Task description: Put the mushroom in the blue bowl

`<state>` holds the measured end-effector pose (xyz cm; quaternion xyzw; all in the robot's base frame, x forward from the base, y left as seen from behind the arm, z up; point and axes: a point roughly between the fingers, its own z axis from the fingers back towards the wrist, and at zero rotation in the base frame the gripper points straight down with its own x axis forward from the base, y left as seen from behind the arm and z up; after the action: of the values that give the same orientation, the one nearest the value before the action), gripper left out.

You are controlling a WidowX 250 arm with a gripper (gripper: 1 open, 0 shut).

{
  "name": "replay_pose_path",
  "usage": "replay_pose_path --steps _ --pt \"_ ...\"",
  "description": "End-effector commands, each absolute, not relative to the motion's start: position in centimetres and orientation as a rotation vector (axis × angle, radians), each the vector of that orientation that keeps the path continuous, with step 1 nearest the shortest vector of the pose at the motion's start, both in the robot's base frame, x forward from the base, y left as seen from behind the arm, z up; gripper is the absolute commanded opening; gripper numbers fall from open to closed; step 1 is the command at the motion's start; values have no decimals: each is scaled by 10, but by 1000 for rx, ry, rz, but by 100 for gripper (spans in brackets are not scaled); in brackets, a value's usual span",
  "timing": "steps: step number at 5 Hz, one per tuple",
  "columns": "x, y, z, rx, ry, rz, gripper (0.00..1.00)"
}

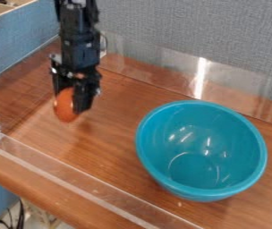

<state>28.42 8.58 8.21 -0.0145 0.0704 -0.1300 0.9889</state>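
Observation:
The mushroom (64,107), its orange-brown cap showing, hangs a little above the wooden table between the black fingers of my gripper (69,106), which is shut on it and points straight down. Its stem is hidden by the fingers. The blue bowl (202,148), large, teal and glossy, stands empty on the table to the right of the gripper, well apart from it.
A clear acrylic wall (55,174) runs along the table's front edge and another (210,76) along the back. A grey-blue panel (13,45) stands at the left. Bare wooden tabletop (103,134) lies between gripper and bowl.

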Motion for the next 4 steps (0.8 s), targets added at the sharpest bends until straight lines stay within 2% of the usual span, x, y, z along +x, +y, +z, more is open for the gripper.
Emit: replay_pose_path --steps 1,2,3,4 --pt "298 70 139 33 28 -371 0" --pt "306 46 173 56 -16 -469 0" --pt "306 30 193 62 -45 -542 0" --pt "299 12 192 61 -42 -541 0"
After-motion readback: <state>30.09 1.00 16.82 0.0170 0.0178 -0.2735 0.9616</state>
